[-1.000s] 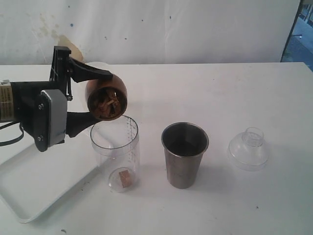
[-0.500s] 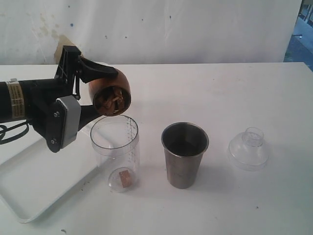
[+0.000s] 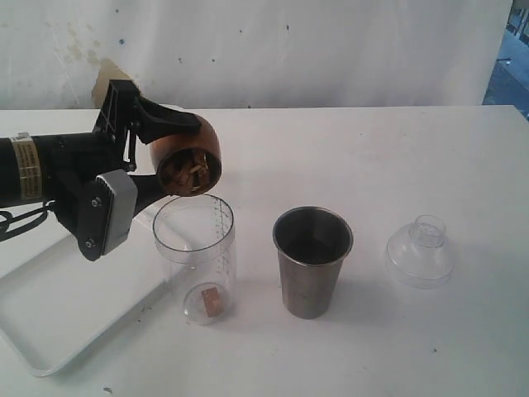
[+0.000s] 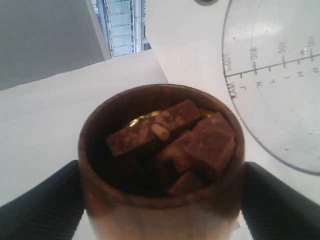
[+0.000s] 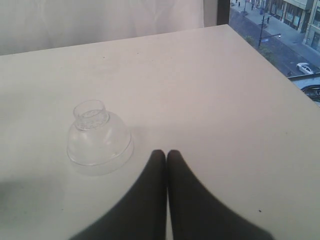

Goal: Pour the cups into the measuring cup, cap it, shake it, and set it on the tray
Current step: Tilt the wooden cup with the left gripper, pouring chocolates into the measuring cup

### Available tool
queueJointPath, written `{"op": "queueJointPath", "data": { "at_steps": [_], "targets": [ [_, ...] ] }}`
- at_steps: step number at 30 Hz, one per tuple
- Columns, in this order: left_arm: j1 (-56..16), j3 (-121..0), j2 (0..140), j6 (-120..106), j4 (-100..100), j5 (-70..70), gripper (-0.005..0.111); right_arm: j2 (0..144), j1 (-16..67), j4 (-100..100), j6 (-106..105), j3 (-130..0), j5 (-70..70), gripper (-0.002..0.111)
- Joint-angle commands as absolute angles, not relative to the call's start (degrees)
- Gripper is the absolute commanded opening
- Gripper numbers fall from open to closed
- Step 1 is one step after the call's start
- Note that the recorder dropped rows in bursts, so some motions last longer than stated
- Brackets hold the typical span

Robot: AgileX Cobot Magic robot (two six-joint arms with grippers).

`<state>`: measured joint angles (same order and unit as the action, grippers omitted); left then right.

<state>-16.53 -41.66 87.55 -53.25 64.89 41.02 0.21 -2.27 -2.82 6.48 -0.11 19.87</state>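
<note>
My left gripper [image 3: 173, 161] is shut on the brown wood-grain cup [image 3: 186, 157], one finger on each side. The cup is tipped on its side just above the rim of the clear measuring cup [image 3: 196, 256], mouth facing down and forward. In the left wrist view the cup [image 4: 160, 205] is full of brown chunks [image 4: 200, 142], with the measuring cup's printed marks [image 4: 280, 90] beyond it. One brown piece [image 3: 211, 299] lies at the measuring cup's bottom. The steel tumbler [image 3: 312, 260] stands upright to its right. The white tray [image 3: 50, 322] lies at the front left. My right gripper [image 5: 167, 152] is shut and empty above the table.
A clear dome-shaped cap [image 3: 419, 252] rests on the table right of the tumbler; in the right wrist view the cap [image 5: 99, 137] sits just beyond my shut fingers. The table's far edge runs along a white wall, and its right edge [image 5: 270, 65] shows nearby.
The left arm has swung the brown cup slightly right and up and rolled its mouth further down toward the measuring cup. The chunks stay inside. The right gripper is still.
</note>
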Motion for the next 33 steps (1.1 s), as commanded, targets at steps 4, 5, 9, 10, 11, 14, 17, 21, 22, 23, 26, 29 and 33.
{"op": "queueJointPath", "data": {
  "at_steps": [4,5,9,10,11,14,17,21,22,23,26,29,33],
  "targets": [
    [-16.81,-40.21,87.33,-58.96,62.08,44.92,0.0,0.0,-2.2,-2.97,6.25,0.0,19.6,0.0],
    [-16.81,-39.85,87.33,-59.88,60.89,46.02,0.0,0.0,-2.2,-2.97,6.25,0.0,19.6,0.0],
    [-16.81,-38.41,87.33,-65.21,57.08,48.2,0.0,0.0,-2.2,-2.97,6.25,0.0,19.6,0.0],
    [-16.81,-38.14,87.33,-66.57,56.41,48.2,0.0,0.0,-2.2,-2.97,6.25,0.0,19.6,0.0],
    [-16.81,-37.84,87.33,-68.93,54.92,48.2,0.0,0.0,-2.2,-2.97,6.25,0.0,19.6,0.0],
    [-16.81,-36.86,87.33,-74.44,49.9,47.84,0.0,0.0,-2.2,-2.97,6.25,0.0,19.6,0.0],
    [-16.81,-36.71,87.33,-75.4,48.4,47.93,0.0,0.0,-2.2,-2.97,6.25,0.0,19.6,0.0],
    [-16.81,-36.71,87.44,-77.44,48.4,47.93,0.0,0.0,-2.2,-2.97,6.25,0.0,19.6,0.0],
    [-16.81,-36.71,87.44,-78.47,48.4,47.93,0.0,0.0,-2.2,-2.97,6.25,0.0,19.6,0.0],
    [-16.81,-36.71,87.44,-79.33,48.4,47.93,0.0,0.0,-2.2,-2.97,6.25,0.0,19.6,0.0],
    [-16.81,-36.71,87.44,-82.1,49.1,48.47,0.0,0.0,-2.2,-2.97,6.25,0.0,19.6,0.0],
    [-16.81,-36.61,87.44,-83.34,50.2,49.79,0.0,0.0,-2.2,-2.97,6.25,0.0,19.6,0.0],
    [-16.81,-36.11,87.44,-89.64,49.95,51.72,0.0,0.0,-2.2,-2.97,6.25,0.0,19.6,0.0]
  ]
}}
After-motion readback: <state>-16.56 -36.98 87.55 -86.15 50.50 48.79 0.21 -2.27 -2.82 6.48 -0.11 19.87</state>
